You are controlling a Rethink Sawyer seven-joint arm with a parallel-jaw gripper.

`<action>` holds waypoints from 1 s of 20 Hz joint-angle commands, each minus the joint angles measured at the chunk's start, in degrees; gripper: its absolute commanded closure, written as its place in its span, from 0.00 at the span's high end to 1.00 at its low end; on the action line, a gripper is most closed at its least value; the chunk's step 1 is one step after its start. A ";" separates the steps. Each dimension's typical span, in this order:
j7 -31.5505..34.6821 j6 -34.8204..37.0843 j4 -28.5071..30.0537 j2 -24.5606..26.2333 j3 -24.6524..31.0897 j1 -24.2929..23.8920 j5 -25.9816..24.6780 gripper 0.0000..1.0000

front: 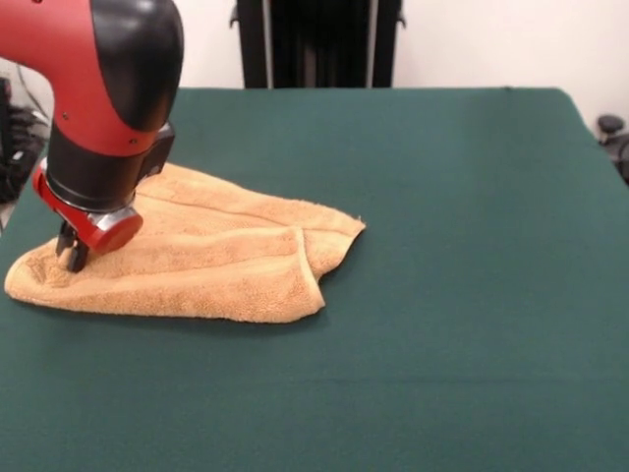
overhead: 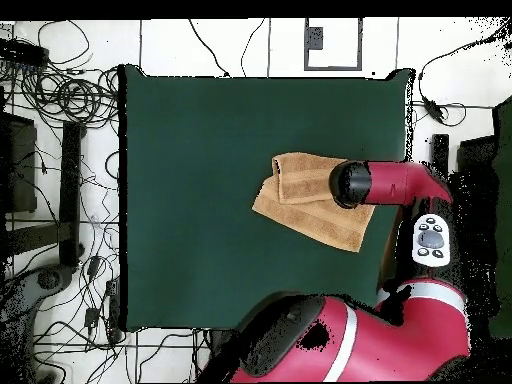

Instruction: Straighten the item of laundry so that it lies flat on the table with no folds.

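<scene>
The item of laundry point(front: 211, 256) is a golden-tan terry towel lying folded over itself at the left of the dark green table point(front: 442, 246), with a doubled layer along its near edge and a woven band running across it. My gripper point(front: 72, 254) comes down on the towel's left end and its black tips press into the cloth there. From above, the towel point(overhead: 305, 200) lies near the table's point(overhead: 200, 180) right side, and the arm's head covers its right end and the gripper itself.
A black upright stand point(front: 319, 39) rises behind the table's far edge. Cables point(overhead: 60, 90) cover the floor on one side of the table, and a small white controller point(overhead: 431, 240) lies off the other side.
</scene>
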 commanded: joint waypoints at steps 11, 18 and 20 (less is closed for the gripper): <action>-32.39 -20.09 6.18 -1.02 19.79 -7.41 -15.18 0.00; -35.37 -23.93 8.82 -4.01 26.36 -11.29 -22.38 0.00; -34.20 -24.32 8.72 -3.88 26.67 -11.63 -23.54 0.00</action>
